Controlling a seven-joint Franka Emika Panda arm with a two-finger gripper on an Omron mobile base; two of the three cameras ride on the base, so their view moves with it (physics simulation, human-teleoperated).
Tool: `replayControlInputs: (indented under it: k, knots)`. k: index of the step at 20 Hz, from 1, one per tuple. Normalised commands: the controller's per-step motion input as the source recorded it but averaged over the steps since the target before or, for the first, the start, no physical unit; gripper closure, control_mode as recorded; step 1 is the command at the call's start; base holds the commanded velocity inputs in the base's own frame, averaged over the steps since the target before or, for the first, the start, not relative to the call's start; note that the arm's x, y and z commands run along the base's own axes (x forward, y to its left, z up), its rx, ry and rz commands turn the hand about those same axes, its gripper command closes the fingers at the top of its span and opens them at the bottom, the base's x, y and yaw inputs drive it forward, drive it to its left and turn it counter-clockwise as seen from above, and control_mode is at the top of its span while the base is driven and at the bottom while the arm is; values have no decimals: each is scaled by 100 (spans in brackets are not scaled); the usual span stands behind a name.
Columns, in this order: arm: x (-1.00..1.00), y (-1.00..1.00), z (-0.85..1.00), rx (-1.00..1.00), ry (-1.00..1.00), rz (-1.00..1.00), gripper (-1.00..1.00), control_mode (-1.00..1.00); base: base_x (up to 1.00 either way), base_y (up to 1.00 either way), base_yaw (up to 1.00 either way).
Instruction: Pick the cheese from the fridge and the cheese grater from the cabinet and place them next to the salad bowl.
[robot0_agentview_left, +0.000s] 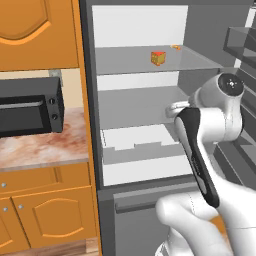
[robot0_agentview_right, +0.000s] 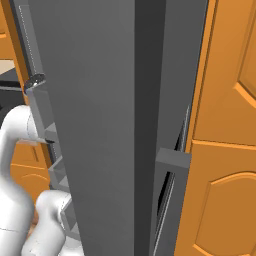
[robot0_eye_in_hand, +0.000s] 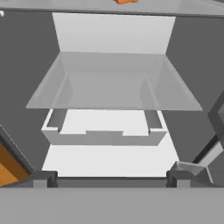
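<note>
Open fridge (robot0_agentview_left: 145, 125) with the cheese (robot0_agentview_left: 158, 58) on its upper shelf.

The tall grey fridge stands open in the middle of the left base view, its white interior showing flat shelves and a white drawer low down. The cheese, a small orange-red wedge with a yellowish face, sits upright toward the right of the upper shelf, in the upper middle of the frame. An orange arched-panel cabinet (robot0_agentview_left: 35, 30) fills the upper left corner, door closed.

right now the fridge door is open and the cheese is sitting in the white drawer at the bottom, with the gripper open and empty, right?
Not quite. The cheese sits on the top shelf of the fridge, not in the white drawer; the left base view shows it. The rest holds: the door is open, and the gripper is open and empty in the hand view.
</note>
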Motion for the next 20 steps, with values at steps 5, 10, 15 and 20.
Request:
replayControlInputs:
  k: [5,10,15,20]
  knots:
    - [2,-6,51,0,-5,0,-100,-100,0,0,0]
    - [14,0,33,0,-7,0,-100,-100,0,0,0]
    - [9,0,32,-5,-21,0,-100,-100,0,0,0]
    - [5,0,16,-2,-15,0,-100,-100,0,0,0]
